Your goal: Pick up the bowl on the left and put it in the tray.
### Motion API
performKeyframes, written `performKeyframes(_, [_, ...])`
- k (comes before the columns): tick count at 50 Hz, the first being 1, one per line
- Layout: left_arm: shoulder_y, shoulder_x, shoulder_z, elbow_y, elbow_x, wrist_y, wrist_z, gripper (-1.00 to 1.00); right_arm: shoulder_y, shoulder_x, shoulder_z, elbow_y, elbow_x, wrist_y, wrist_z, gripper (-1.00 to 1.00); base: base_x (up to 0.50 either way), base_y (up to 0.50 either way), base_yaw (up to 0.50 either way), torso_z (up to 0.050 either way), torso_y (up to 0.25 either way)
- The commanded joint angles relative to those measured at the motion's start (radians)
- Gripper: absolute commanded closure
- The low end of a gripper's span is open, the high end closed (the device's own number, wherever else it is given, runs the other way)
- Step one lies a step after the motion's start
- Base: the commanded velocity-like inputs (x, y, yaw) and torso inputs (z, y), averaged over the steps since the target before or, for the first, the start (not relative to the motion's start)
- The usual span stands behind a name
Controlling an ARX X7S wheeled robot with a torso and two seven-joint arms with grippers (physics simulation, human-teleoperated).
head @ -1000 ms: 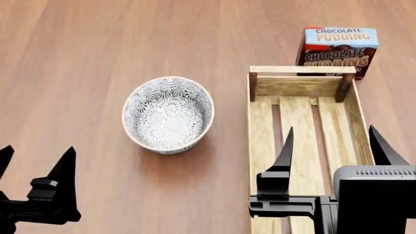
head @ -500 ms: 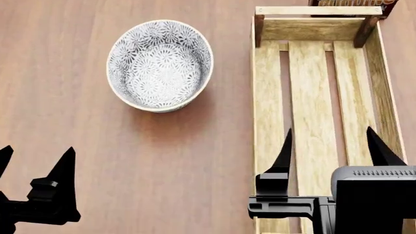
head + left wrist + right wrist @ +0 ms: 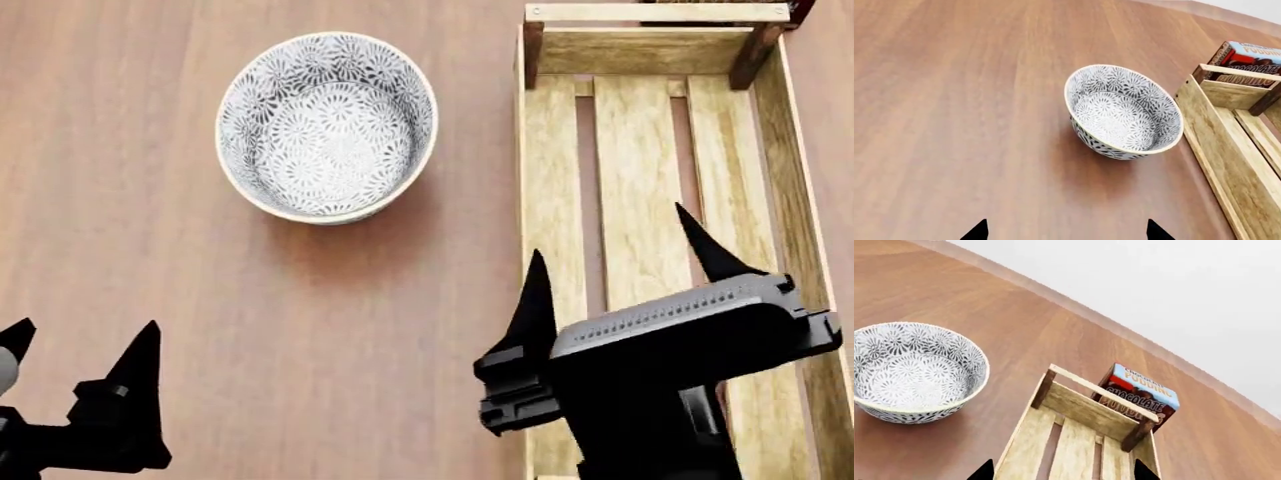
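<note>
The bowl (image 3: pixel 327 125) sits on the tabletop (image 3: pixel 120 200) just left of the tray (image 3: pixel 661 200), well beyond the left gripper (image 3: pixel 74 365), spread open and empty.

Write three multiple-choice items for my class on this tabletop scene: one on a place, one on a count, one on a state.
1. Where does the bowl stand?
A. inside the tray
B. on the table beside the tray
C. on the pudding box

2. How many bowls show?
A. one
B. two
C. three

3. How is the left gripper?
A. shut on the bowl
B. open and holding nothing
C. shut on the tray's rail

Key:
1 B, it sits on bare wood next to the tray, apart from its side.
2 A, every view shows a single patterned bowl.
3 B, its fingers stand spread, well short of the bowl.
</note>
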Motion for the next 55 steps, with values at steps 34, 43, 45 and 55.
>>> performKeyframes(34, [0.049, -0.029, 0.021, -0.056, 0.018, 0.063, 0.052, -1.00, 0.649, -0.140, -0.689, 1.005, -0.484, -0.546, -0.281, -1.00, 0.00, 0.00, 0.00, 0.000, 0.000])
performKeyframes(43, [0.048, -0.034, 0.019, -0.050, 0.008, 0.060, 0.049, -1.00, 0.652, -0.187, -0.737, 1.089, -0.493, -0.591, -0.299, -1.00, 0.00, 0.00, 0.00, 0.000, 0.000])
performKeyframes(45, [0.047, -0.035, 0.018, -0.045, 0.003, 0.058, 0.047, -1.00, 0.652, -0.199, -0.742, 1.101, -0.495, -0.592, -0.295, -1.00, 0.00, 0.00, 0.00, 0.000, 0.000])
performKeyframes(55, [0.054, -0.041, 0.017, -0.048, 0.001, 0.067, 0.051, -1.00, 0.703, -0.269, -0.778, 1.294, -0.507, -0.717, -0.254, -1.00, 0.00, 0.00, 0.00, 0.000, 0.000])
